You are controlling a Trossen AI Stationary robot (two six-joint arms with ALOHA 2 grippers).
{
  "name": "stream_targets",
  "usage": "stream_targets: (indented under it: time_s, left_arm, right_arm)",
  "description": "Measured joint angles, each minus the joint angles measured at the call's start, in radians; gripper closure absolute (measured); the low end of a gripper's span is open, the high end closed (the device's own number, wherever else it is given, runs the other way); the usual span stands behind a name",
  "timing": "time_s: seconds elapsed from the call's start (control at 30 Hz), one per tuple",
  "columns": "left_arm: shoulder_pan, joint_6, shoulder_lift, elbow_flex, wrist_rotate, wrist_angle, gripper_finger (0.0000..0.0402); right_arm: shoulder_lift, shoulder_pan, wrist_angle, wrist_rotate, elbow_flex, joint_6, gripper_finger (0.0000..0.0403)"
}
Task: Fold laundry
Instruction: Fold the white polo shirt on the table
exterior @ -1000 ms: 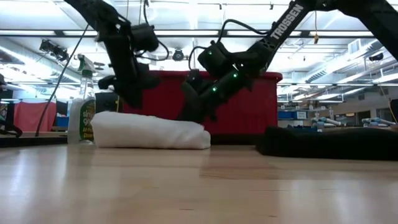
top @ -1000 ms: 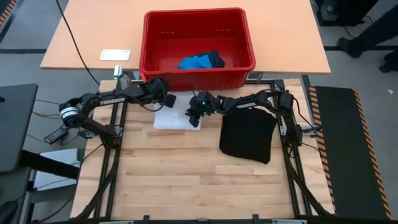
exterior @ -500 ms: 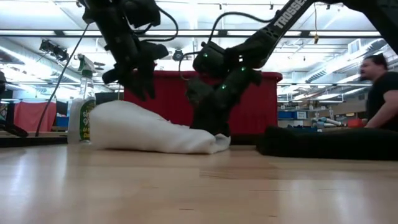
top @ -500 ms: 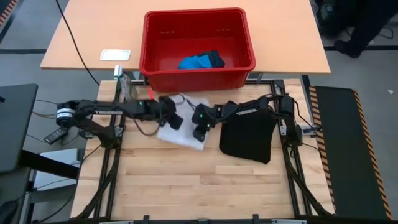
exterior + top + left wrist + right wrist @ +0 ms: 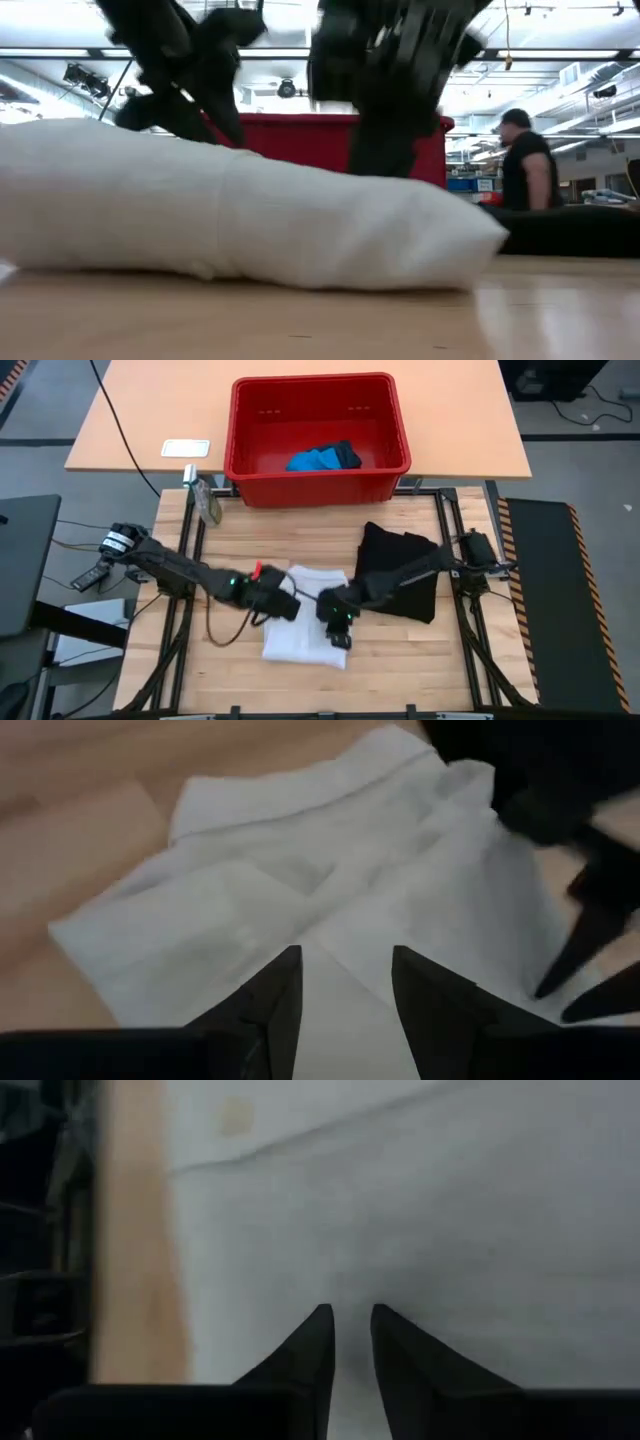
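High view, white garment (image 5: 300,628) between both fingers, left parted, right unclear

Wooden table (image 5: 300,680), bright ceiling lights (image 5: 560,75)

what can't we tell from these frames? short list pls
- Low view: the folded white cloth garment fills the foreground, hiding the table behind it and both hands' tips.
- High view: the blue cloth piece in the red plastic basket is too small to identify.
- Right wrist view: whether the right hand pinches the cloth is unclear.
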Motion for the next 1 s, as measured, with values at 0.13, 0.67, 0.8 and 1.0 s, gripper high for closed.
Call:
stream_targets:
  time_s: [0.13, 0.67, 0.8, 1.0]
  left_arm:
    - [-0.121, -0.035, 0.001, 0.037, -0.017, 0.039, 0.0244]
    - [-0.333, 0.373, 0.367, 0.475, -0.044, 0.042, 0.0218]
    - [-0.324, 0.443, 0.466, 0.594, -0.04, -0.039, 0.0185]
    - [-0.304, 0.57, 0.537, 0.702, 0.008, -0.107, 0.0125]
  right_arm:
    - [-0.066, 0.077, -0.002, 0.145, 0.0, 0.044, 0.0325]
    - [-0.168, 0.229, -0.079, 0.383, 0.002, 0.277, 0.0325]
    - [-0.186, 0.289, -0.168, 0.52, 0.002, 0.411, 0.0325]
    - [-0.238, 0.36, -0.338, 0.64, 0.002, 0.562, 0.0325]
